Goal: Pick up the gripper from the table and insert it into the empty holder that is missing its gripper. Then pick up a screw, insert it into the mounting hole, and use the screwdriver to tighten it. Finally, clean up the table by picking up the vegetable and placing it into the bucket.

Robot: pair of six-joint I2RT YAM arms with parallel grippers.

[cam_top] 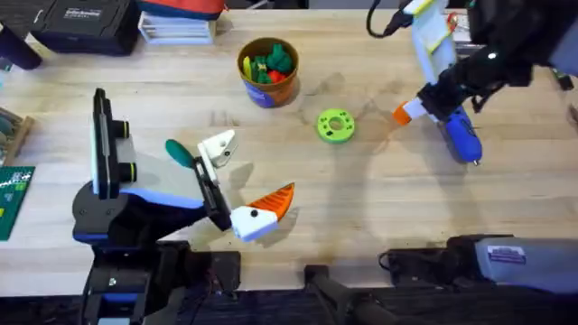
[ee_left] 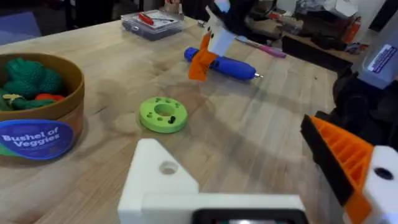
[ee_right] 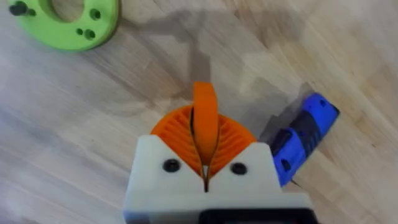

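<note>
While the worktop [cam_top: 379, 199] is pale wood with clutter and cases at its far edge, the bucket [cam_top: 267, 72] reads "Bushel of Veggies" and holds toy vegetables. The screwdriver [cam_top: 461, 135] lies flat at the far right, its long axis slanting, its tip toward the near right. The right gripper [ee_right: 205, 134] hovers beside it, fingers together. The left gripper [cam_top: 242, 181] has fingers apart: one orange gripper [cam_top: 275, 203] mounted, one bare white holder [cam_top: 217, 149]. A green ring [cam_top: 336, 125] lies between.
</note>
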